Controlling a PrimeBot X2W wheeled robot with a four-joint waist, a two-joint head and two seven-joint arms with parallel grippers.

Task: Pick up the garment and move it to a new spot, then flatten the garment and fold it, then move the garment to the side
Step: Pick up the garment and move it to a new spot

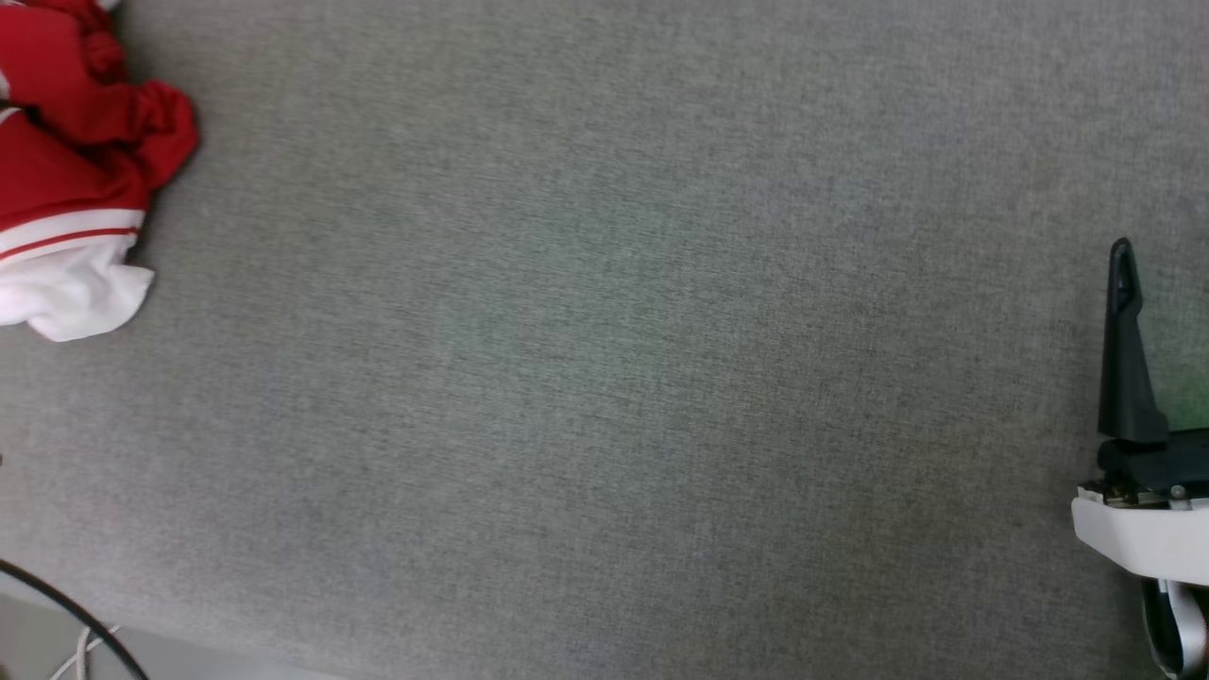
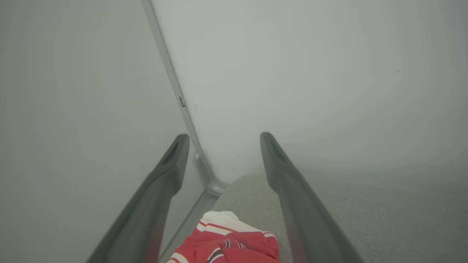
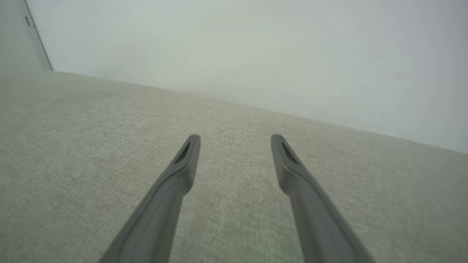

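Note:
The garment (image 1: 76,179) lies crumpled at the far left of the grey fabric surface (image 1: 604,378), red with a white sleeve and red-striped trim. In the left wrist view the garment (image 2: 226,244) bunches low between the fingers of my left gripper (image 2: 223,138), which stands open above it with nothing gripped. A dark finger (image 1: 1124,359) of my right arm rises at the right edge of the head view, far from the garment. In the right wrist view my right gripper (image 3: 236,140) is open over bare fabric, holding nothing.
Pale walls meet at a corner with a metal strip (image 2: 172,80) just beyond the garment. The wall (image 3: 256,47) also runs along the surface's far side. A black cable (image 1: 66,614) curves past the near edge at lower left.

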